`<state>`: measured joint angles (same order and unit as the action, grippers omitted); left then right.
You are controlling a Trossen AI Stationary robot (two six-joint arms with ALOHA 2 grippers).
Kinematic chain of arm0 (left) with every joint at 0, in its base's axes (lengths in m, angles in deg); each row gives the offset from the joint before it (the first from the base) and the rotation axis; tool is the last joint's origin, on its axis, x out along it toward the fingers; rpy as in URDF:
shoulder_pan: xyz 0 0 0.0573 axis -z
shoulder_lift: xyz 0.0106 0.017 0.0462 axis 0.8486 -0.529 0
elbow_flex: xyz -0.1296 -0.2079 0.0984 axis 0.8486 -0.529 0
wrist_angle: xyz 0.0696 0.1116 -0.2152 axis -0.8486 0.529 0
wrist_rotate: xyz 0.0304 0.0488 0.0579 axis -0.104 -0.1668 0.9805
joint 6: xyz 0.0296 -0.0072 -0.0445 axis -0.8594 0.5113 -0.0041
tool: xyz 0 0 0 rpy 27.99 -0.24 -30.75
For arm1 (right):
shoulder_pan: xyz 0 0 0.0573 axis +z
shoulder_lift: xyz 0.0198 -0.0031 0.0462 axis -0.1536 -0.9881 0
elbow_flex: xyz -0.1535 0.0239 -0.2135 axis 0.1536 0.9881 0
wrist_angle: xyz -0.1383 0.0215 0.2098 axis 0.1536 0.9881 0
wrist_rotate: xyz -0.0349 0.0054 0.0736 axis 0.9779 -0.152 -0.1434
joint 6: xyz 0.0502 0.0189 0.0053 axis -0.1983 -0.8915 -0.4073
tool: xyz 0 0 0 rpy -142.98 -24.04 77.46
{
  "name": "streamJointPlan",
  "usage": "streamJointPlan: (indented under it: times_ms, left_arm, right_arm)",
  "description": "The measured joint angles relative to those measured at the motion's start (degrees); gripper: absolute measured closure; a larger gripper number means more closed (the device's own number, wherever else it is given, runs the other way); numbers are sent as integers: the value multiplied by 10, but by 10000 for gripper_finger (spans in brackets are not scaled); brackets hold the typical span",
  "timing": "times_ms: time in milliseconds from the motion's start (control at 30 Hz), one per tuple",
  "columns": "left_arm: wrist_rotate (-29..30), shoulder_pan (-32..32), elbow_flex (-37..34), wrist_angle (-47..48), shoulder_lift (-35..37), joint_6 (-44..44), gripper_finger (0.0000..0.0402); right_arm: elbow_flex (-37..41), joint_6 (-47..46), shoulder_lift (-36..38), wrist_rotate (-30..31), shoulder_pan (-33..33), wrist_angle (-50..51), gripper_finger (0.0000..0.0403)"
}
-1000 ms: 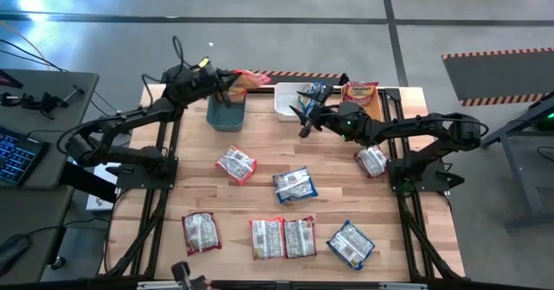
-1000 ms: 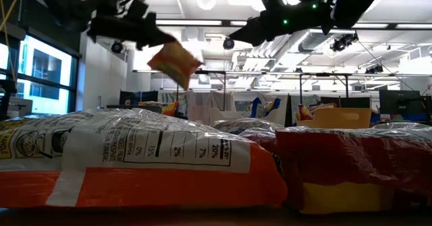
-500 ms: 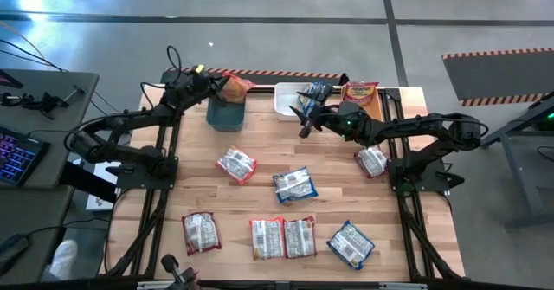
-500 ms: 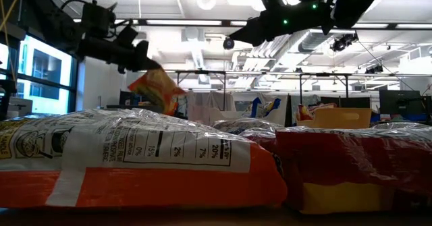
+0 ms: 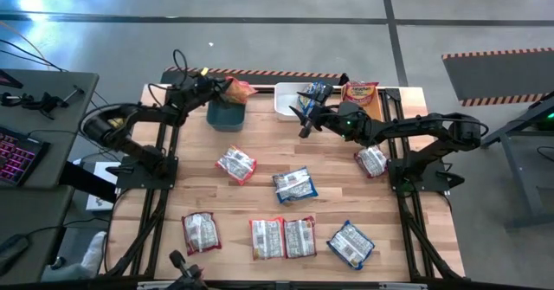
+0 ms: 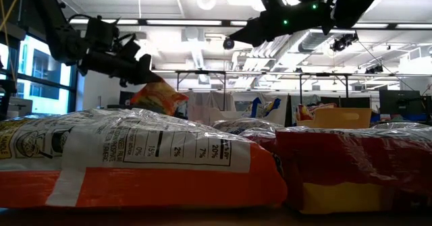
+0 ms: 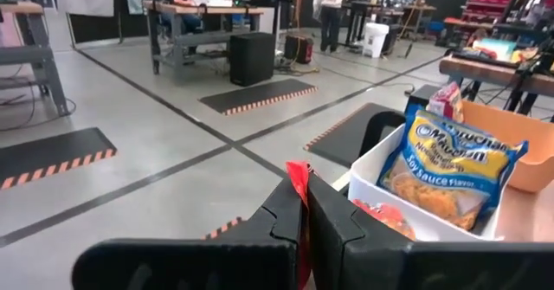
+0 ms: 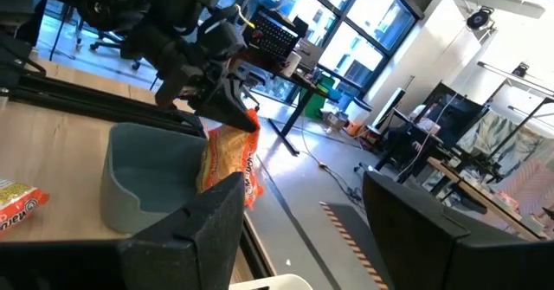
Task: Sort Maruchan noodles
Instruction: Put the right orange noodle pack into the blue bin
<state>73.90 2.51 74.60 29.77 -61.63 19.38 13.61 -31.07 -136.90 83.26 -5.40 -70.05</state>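
Orange packet (image 5: 235,88) pinched in my left fingers (image 5: 221,89) above teal bin (image 5: 226,114); right fingers (image 5: 302,112) spread, empty, over the bench (image 5: 260,195).

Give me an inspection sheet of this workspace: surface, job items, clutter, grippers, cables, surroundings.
Surface: wooden table, bare between packets.
Job's things: seven noodle packets lie silver back up; one orange packet hangs over the teal bin; a blue packet stands in the white bin; a packet in the orange bin.
Clutter: nothing seen.
Grippers: left gripper shut on the orange packet; right gripper open, empty, by the white bin.
Cables: loops along the left arm.
Surroundings: keyboard desk at left; striped floor mats.
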Motion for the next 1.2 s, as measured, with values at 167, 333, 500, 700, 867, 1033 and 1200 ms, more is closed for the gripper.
streamJointPlan:
  times_ms: [167, 333, 500, 700, 867, 1033, 1200]
  left_arm:
    - [9, 0, 0, 25, -2, -8, 402]
    - [59, 0, 0, 99, 12, -33, 398]
    - [64, 0, 0, 143, 30, -37, 368]
    - [65, 1, 0, 159, 61, -45, 316]
    - [107, 0, 0, 185, 84, -65, 296]
    - [127, 0, 0, 232, 86, -73, 300]
    - [93, 6, 21, 265, 106, -86, 335]
  right_arm:
    - [0, 0, 0, -1, 0, 2, 178]
    - [0, -5, 0, -6, 0, 5, 178]
    - [0, -5, 0, -17, 0, 5, 178]
    - [0, -15, 0, -18, 0, 5, 178]
    - [0, -15, 0, -20, 0, 5, 178]
    - [0, -15, 0, -20, 0, 5, 178]
    - [0, -24, 0, -24, 0, 5, 178]
